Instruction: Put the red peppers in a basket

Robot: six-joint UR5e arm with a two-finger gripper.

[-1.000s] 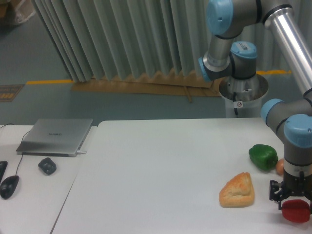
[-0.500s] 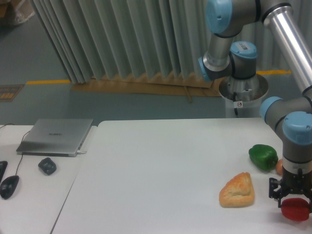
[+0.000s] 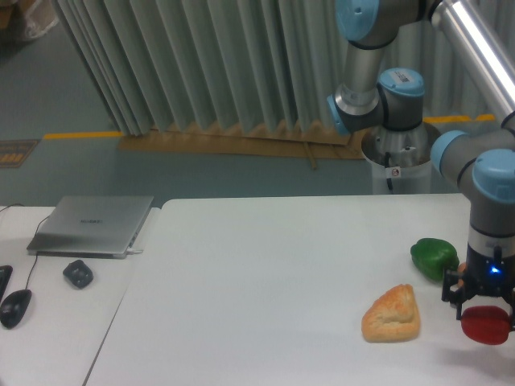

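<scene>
A long white table filled the lower part of the view, with a second pale desk surface butted against its left side. The grey and blue robot arm reached down over the table's right end, its black two-finger gripper pointing straight down. A closed silver laptop lay flat on the left desk. Near the right end of the table sat a golden-brown wedge-shaped piece of bread, and beyond it, close to the arm, a glossy green bell pepper. The glossy red bell pepper hung under the gripper, whose fingers were closed on its top, just right of the bread; whether it touched the table could not be told. On the left desk a small dark round object lay in front of the laptop, and a black computer mouse sat nearer the left edge.
</scene>
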